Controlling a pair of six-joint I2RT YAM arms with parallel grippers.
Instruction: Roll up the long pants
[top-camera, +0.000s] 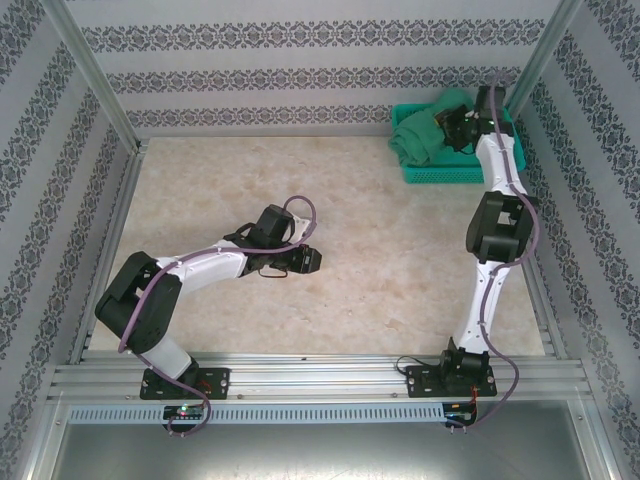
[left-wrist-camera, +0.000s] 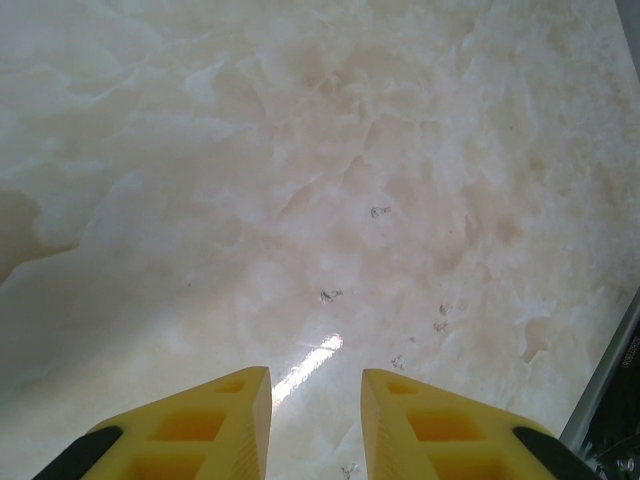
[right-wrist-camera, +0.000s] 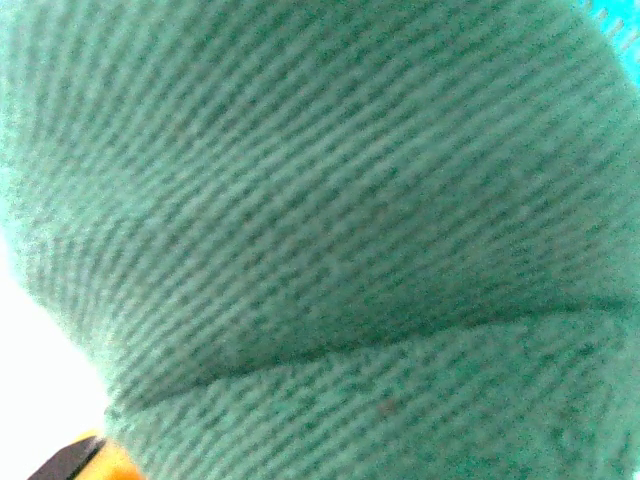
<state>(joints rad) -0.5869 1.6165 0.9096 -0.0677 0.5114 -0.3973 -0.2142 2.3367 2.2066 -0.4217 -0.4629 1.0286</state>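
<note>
The right fingers are the hard part. From above they sit at the far right corner, above the teal basket, mostly covered by the arm's own wrist. The right wrist camera is so close to the long pants that the green weave blurs, with 1 fold line crossing the lower half. A yellow and black corner of 1 fingertip shows at the bottom left edge, and a sliver of teal mesh at the top right. I cannot tell whether those fingers pinch the cloth or just rest against it.

The pants lie bunched in the basket, a green heap reaching its left rim and partly hidden behind the right arm. Legs and waist cannot be told apart.

The left fingers are plain to see: 2 yellow tips with a narrow gap between them and nothing in it, hanging over bare bench. From above they are near the middle of the bench, well apart from the basket.

The bench is pale cream with a marbled pattern. The left wrist camera shows a bright streak of glare and a few small dark specks on it. Walls papered white with grey floral bands close 3 sides. Aluminium rails run along the near edge, where the 2 arm bases are bolted.
</note>
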